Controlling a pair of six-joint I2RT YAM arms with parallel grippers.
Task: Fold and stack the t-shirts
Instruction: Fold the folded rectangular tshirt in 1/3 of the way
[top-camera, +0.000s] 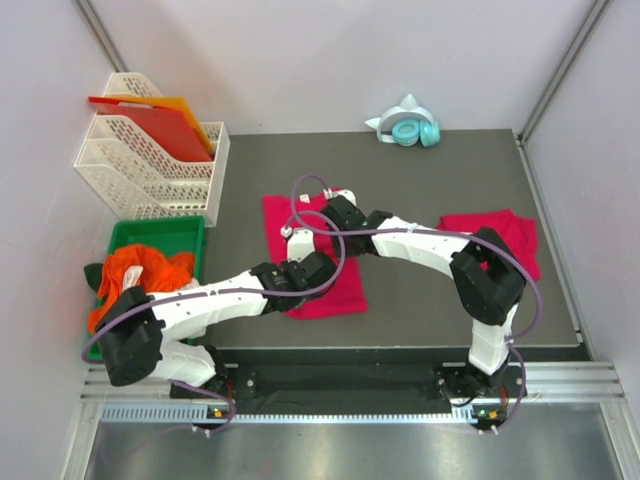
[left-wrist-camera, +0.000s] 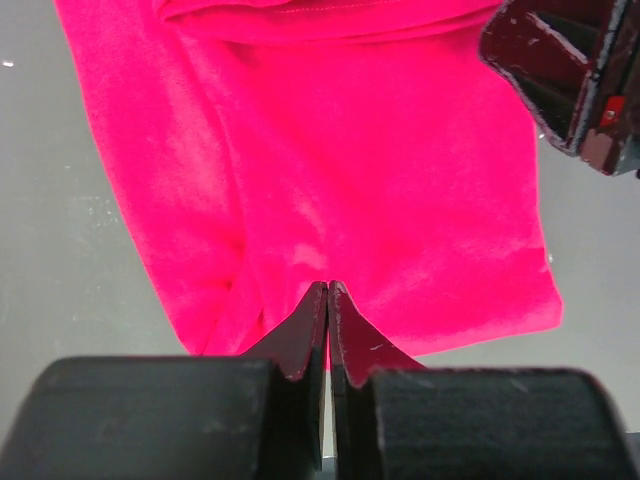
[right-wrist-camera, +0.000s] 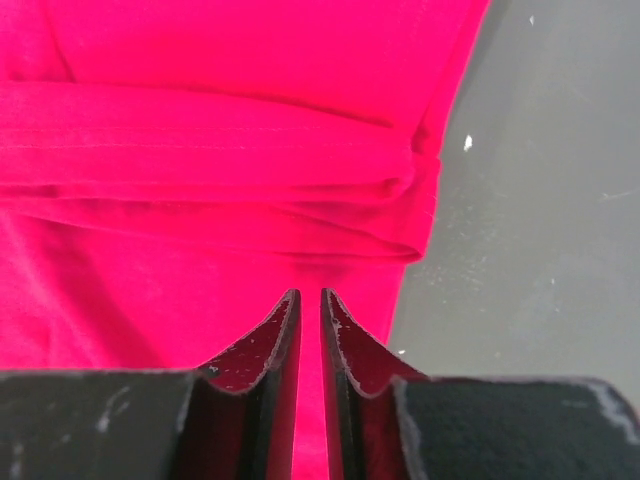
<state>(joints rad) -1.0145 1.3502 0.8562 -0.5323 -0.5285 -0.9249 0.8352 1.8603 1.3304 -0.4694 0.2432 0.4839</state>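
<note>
One crimson-pink t-shirt (top-camera: 340, 292) lies flat in the middle of the dark table (top-camera: 420, 170), and both arms reach over it. A second t-shirt (top-camera: 500, 235) lies folded at the right side. My left gripper (top-camera: 322, 262) (left-wrist-camera: 328, 284) is shut, its tips above the cloth (left-wrist-camera: 380, 180) near one edge; I cannot see whether cloth is pinched between them. My right gripper (top-camera: 325, 222) (right-wrist-camera: 310, 292) hangs just above a folded band of the same shirt (right-wrist-camera: 220, 160), near its edge. Its jaws stand a narrow gap apart. It also shows in the left wrist view (left-wrist-camera: 575, 80).
At the table's left edge a green bin (top-camera: 165, 232) holds a heap of orange-red cloth (top-camera: 140, 272). Behind it stand white mesh racks (top-camera: 140, 175) with red-orange sheets (top-camera: 160, 125). Teal headphones (top-camera: 410, 130) lie at the far edge. Walls close in on both sides.
</note>
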